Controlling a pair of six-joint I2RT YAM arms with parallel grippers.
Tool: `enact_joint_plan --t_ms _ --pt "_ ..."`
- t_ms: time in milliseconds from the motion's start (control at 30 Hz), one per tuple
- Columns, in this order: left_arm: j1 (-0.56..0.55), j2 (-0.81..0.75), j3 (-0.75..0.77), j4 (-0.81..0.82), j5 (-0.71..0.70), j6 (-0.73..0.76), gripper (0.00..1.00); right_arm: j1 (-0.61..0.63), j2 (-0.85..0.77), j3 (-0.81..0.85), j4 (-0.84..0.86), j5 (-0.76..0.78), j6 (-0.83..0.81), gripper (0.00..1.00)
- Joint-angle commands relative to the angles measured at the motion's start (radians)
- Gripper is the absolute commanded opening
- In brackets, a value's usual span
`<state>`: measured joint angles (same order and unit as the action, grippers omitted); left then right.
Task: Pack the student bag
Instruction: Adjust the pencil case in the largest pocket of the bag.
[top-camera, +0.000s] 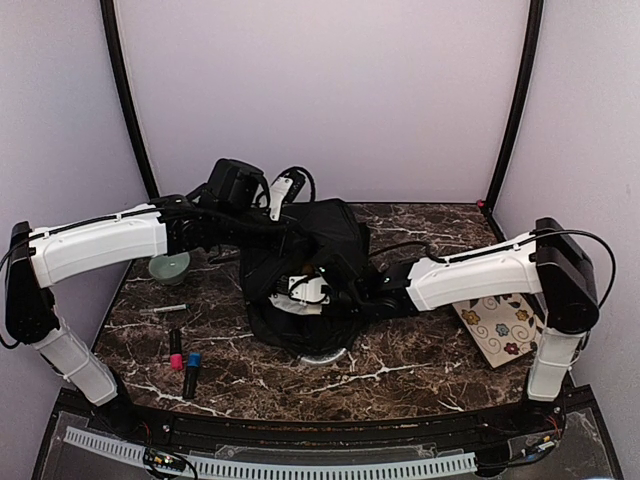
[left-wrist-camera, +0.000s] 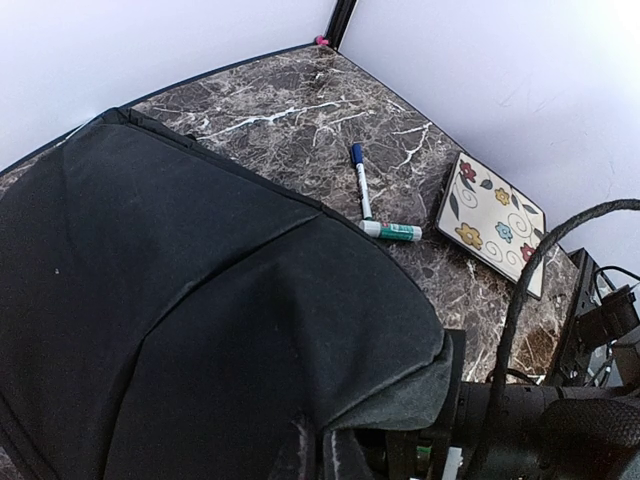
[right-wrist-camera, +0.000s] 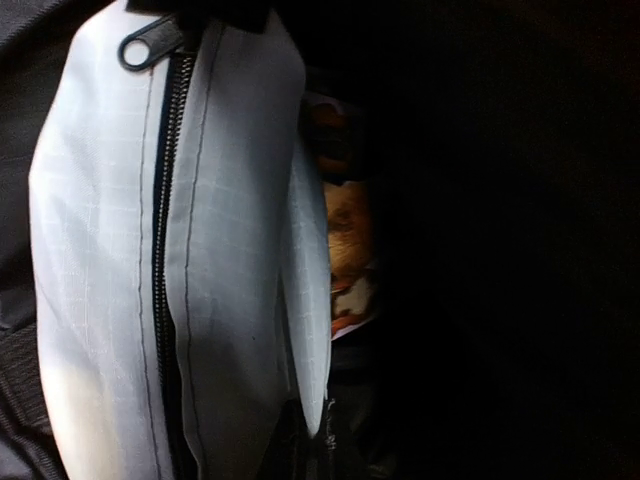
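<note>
Note: student bag (top-camera: 322, 232) likely soft, floppy; grip at rim. L gripper (top-camera: 284, 230) clamps its fabric; R gripper (top-camera: 336, 296) jaws together.

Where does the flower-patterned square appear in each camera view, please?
Top external: the flower-patterned square lies far right on the table.
Left wrist: the square sits right of centre, near the table's edge.
Right wrist: not in it.
Shared landmark: the black backpack, centre in the top view, fills the left wrist's left side.
</note>
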<state>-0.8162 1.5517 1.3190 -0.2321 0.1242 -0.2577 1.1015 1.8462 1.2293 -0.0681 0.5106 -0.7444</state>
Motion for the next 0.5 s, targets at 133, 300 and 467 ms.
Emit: enact_joint_plan --t_ms 133,300,467 --pt "0.005 -0.048 0.026 0.081 0.041 -0.017 0.0 0.0 0.121 0.011 0.38 0.183 -0.179 0.0" --pt "0.006 -0.055 0.019 0.078 0.036 -0.015 0.0 -0.006 0.198 -0.003 0.676 0.234 -0.337 0.0" --pt "0.006 -0.061 0.014 0.081 0.038 -0.017 0.0 -0.008 0.266 -0.037 0.82 0.217 -0.43 0.0"
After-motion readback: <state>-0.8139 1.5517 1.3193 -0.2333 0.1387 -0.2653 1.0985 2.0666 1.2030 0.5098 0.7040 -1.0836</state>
